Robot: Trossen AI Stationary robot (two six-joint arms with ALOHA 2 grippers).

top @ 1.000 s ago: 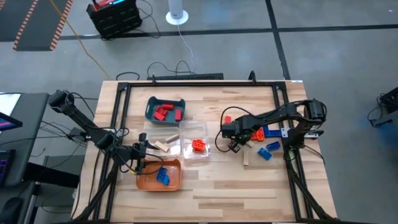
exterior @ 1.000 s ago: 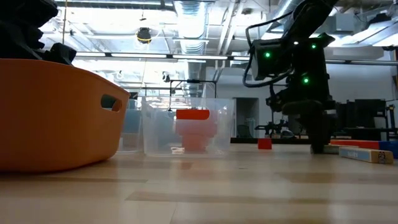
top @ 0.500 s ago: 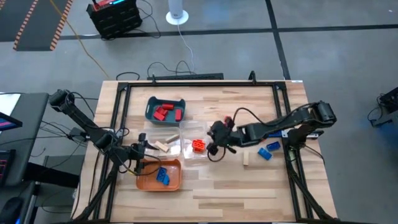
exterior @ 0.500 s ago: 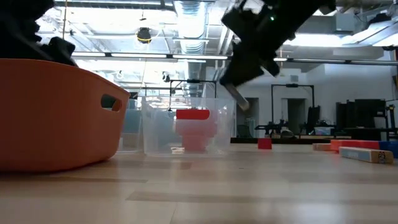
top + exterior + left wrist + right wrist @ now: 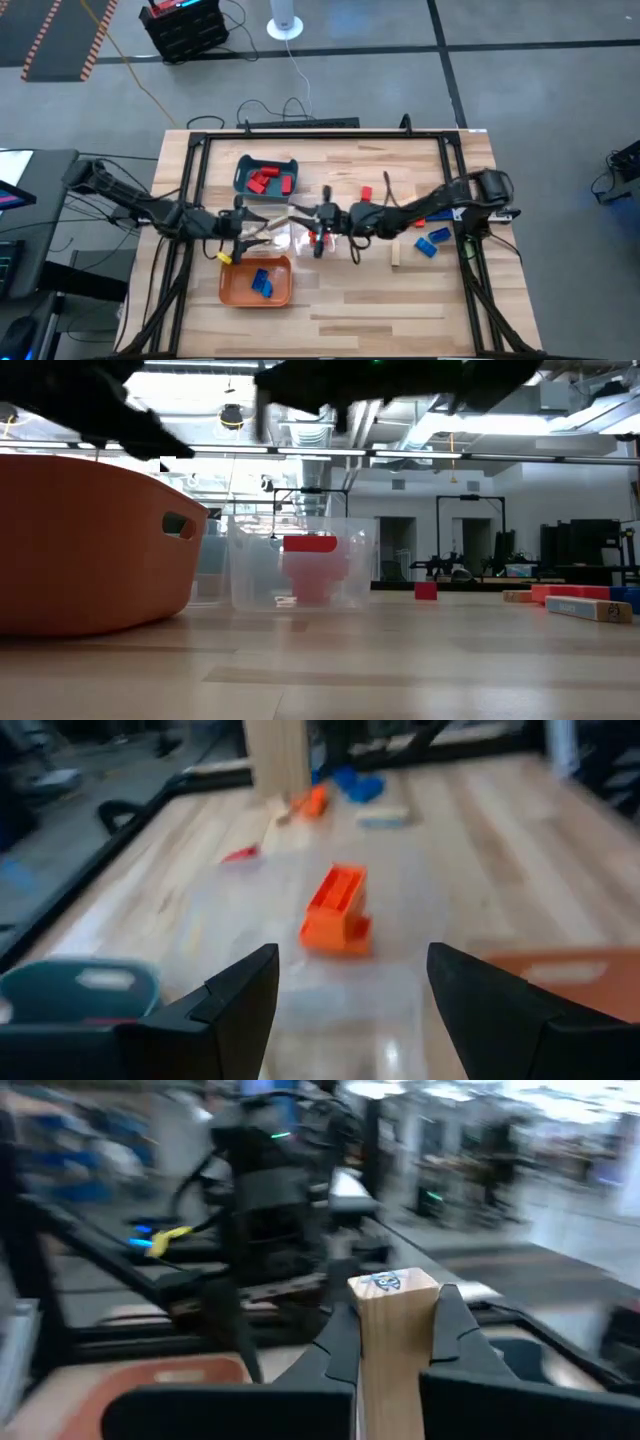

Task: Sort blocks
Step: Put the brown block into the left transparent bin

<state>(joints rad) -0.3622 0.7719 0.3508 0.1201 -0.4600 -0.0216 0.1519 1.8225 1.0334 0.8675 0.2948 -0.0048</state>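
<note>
Two grippers facing each other at frame centre of the high view. Right gripper (image 5: 395, 1342) clenched on a tan wooden block (image 5: 393, 1342), held over the clear trays (image 5: 290, 236). Left gripper (image 5: 350, 982) spread wide, grasping nothing, by an orange block (image 5: 337, 910).

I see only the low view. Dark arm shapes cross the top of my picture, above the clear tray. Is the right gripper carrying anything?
Observer: Yes. The right wrist view shows the right gripper shut on a tan wooden block, held upright.
Operator: Over which part of the table is it?
Observer: In the high view it hangs over the clear trays in the middle of the table, between the teal tray and the orange tray.
Operator: And the left gripper?
Observer: The left gripper is open and empty. Its wrist view looks at an orange block lying in a clear tray.
</note>
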